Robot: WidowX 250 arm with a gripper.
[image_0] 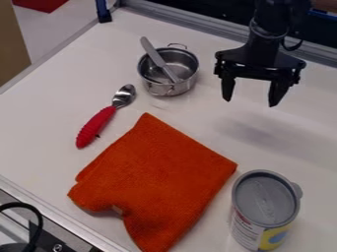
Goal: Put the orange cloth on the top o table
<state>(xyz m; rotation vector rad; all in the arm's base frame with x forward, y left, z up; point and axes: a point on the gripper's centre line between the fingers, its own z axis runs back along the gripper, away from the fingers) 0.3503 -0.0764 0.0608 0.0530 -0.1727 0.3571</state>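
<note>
Soft light casts a diffuse shadow across the table (39,133), fairly bright overall.

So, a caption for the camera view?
Open black pincer above a white table, with orange cloth, red-handled spoon, metal pot and can.

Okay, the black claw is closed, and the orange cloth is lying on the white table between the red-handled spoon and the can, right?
Not quite: the camera view shows the black two-finger claw open, not closed. The orange cloth does lie on the white table between the red-handled metal spoon and the grey-lidded can.
</note>
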